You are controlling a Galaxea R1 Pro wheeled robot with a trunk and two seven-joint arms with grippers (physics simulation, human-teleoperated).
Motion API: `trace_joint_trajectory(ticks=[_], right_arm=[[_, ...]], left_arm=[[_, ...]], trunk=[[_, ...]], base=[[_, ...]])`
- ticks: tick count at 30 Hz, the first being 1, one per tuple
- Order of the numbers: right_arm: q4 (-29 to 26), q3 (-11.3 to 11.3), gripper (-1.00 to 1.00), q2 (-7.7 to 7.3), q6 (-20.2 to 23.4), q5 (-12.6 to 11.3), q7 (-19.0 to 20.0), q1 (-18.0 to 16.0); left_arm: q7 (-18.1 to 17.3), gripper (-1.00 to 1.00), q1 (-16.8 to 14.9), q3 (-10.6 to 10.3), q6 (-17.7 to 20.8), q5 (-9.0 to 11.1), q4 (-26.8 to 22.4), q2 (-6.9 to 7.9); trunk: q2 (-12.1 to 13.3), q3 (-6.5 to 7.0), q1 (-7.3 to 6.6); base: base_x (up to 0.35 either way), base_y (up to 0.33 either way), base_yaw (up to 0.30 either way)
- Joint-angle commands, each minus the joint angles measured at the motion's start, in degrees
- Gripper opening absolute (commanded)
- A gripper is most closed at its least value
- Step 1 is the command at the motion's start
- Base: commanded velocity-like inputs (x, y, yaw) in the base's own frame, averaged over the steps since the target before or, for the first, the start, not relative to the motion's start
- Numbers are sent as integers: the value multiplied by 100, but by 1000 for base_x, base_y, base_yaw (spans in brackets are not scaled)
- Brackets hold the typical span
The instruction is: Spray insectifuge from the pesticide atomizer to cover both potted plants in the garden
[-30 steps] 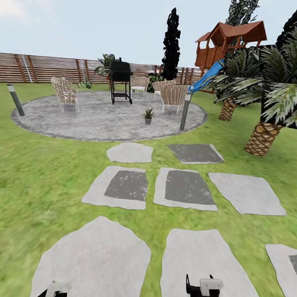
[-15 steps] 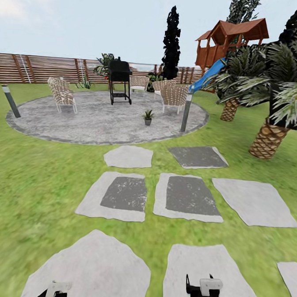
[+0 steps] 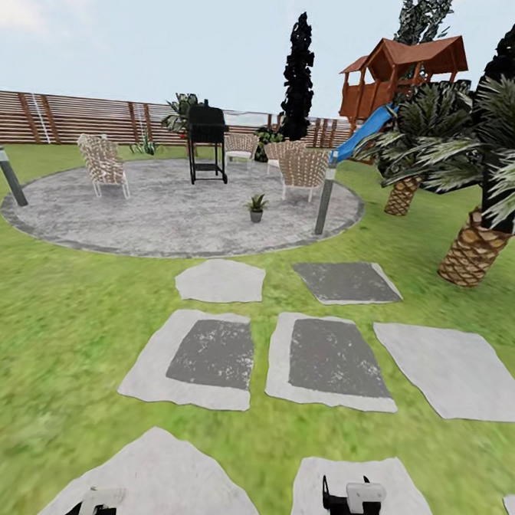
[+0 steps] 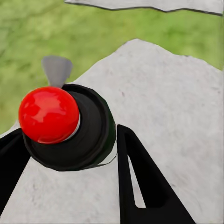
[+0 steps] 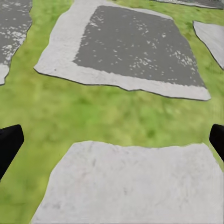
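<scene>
Grey paving: round patio (image 3: 137, 218) in the garden carries one potted plant (image 3: 256, 207), far ahead of both grippers.
Left wrist view: left gripper (image 4: 70, 182), black fingers spread, around a red-topped black knob (image 4: 49, 114).
Right gripper (image 3: 352, 504): high over a stepping stone (image 5: 135, 186); fingers wide apart.
Backdrop: lawn (image 3: 46, 312), slatted fence (image 3: 67, 117), grill (image 3: 206, 140).
</scene>
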Motion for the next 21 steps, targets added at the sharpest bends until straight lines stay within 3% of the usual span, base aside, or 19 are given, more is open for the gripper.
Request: trace_joint_trajectory(ticks=[1, 21], right_arm=[[5, 13, 100, 1, -3, 51, -61, -4], [5, 13, 100, 1, 1, 53, -62, -4]], left_arm=[[18, -100, -3, -45, -19, 51, 2, 3], [17, -100, -3, -41, -19, 51, -2, 4]], trunk=[[-2, -5, 3], [-2, -5, 3]], base=[[339, 0, 0], [339, 0, 0]])
